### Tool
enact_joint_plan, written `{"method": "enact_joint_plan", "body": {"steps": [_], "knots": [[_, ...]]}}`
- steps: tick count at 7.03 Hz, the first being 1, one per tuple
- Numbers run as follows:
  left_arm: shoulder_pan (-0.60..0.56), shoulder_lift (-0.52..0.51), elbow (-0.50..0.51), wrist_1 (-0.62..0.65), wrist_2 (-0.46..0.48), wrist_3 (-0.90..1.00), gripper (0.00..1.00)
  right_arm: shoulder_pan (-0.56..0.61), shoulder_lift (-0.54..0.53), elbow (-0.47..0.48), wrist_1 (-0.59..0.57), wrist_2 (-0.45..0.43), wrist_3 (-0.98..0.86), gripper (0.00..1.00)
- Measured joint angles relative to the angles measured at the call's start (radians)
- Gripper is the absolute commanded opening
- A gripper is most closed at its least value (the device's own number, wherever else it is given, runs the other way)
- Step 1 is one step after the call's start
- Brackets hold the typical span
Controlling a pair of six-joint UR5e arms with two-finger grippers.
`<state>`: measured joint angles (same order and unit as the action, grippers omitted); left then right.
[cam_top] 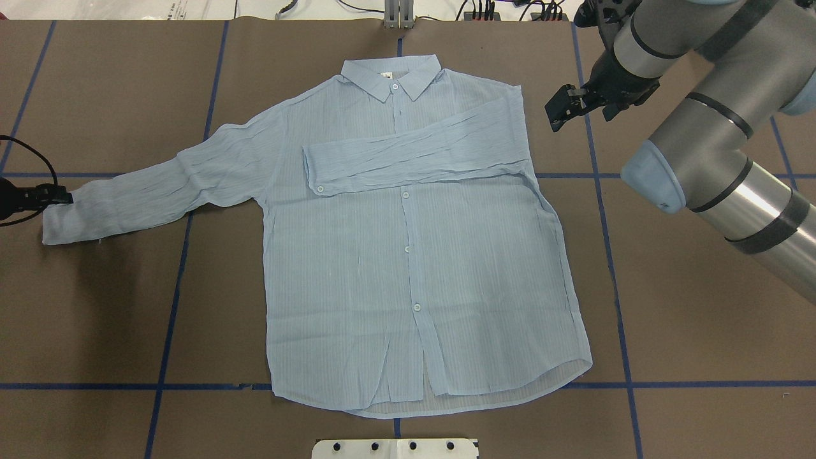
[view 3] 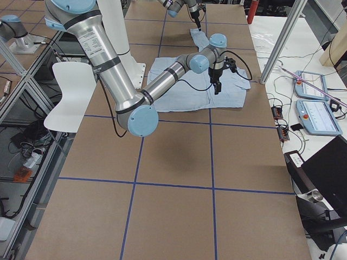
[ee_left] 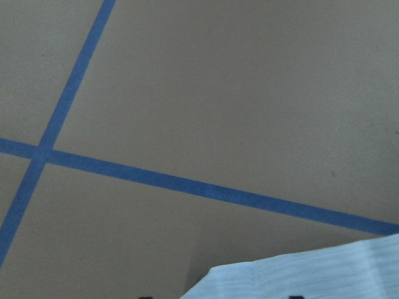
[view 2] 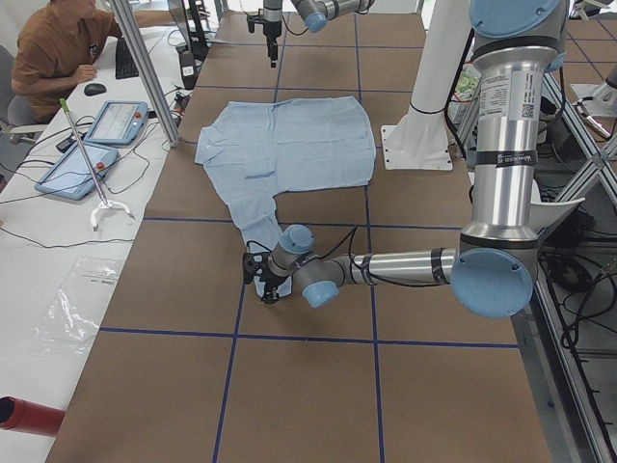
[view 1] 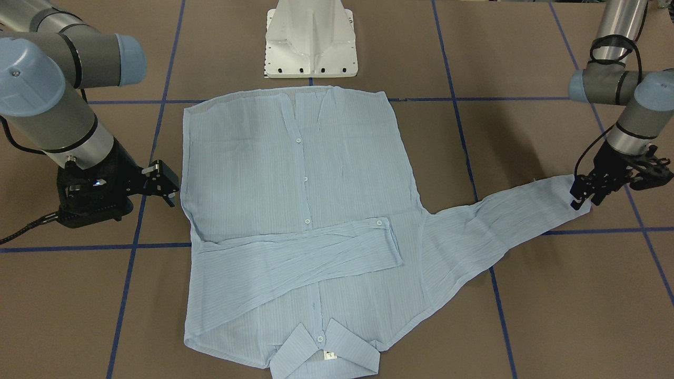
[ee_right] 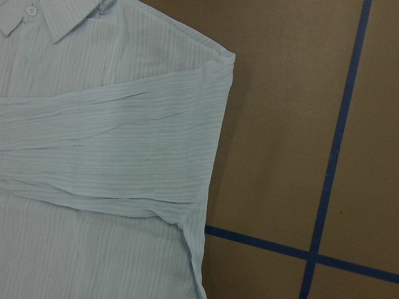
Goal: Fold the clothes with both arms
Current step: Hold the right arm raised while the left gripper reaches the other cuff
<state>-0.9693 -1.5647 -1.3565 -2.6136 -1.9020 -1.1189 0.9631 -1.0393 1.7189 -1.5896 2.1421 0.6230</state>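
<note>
Pale-blue shirt [cam_top: 408, 255] lies flat, buttons up, on brown table [cam_top: 701, 331], collar far from robot, one sleeve [cam_top: 414, 159] folded across chest. Outstretched sleeve [cam_top: 159, 191] runs lengthwise to left gripper [view 1: 582, 196] at cuff [cam_top: 57, 220], nearer arm; grip cannot be told. Right gripper [cam_top: 562, 108] hovers, jaws wide, beside shoulder

**Open lanes on both flanks, cloth filling the middle**

The shirt [cam_top: 414, 268] is covering the centre of the surface [cam_top: 701, 331], and its outstretched sleeve [cam_top: 159, 191] is barring the way across the robot's left half, with the left claw [view 1: 584, 195] sitting at the cuff. Bare brown board is lying open on both sides of that sleeve. The right arm [cam_top: 695, 134] is hanging over the opposite flank, the right claw [cam_top: 564, 108] hovering just beside the shoulder. The white pedestal [view 1: 310, 42] is blocking the hem end, and an aluminium post [view 2: 145, 72] is standing at the operators' edge.
</note>
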Motion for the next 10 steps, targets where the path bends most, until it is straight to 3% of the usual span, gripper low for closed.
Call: {"method": "enact_joint_plan", "body": {"steps": [7, 9, 10], "knots": [[-0.005, 0.024, -0.022, 0.0, -0.009, 0.022, 0.57, 0.003, -0.002, 0.001, -0.001, 0.001, 0.001, 1.0], [-0.003, 0.026, -0.021, 0.001, -0.006, 0.021, 0.52, 0.003, -0.002, -0.001, -0.001, 0.0, 0.002, 1.0], [-0.003, 0.026, -0.02, 0.001, -0.005, 0.021, 0.44, 0.003, -0.002, -0.002, -0.001, -0.001, 0.003, 1.0]]}}
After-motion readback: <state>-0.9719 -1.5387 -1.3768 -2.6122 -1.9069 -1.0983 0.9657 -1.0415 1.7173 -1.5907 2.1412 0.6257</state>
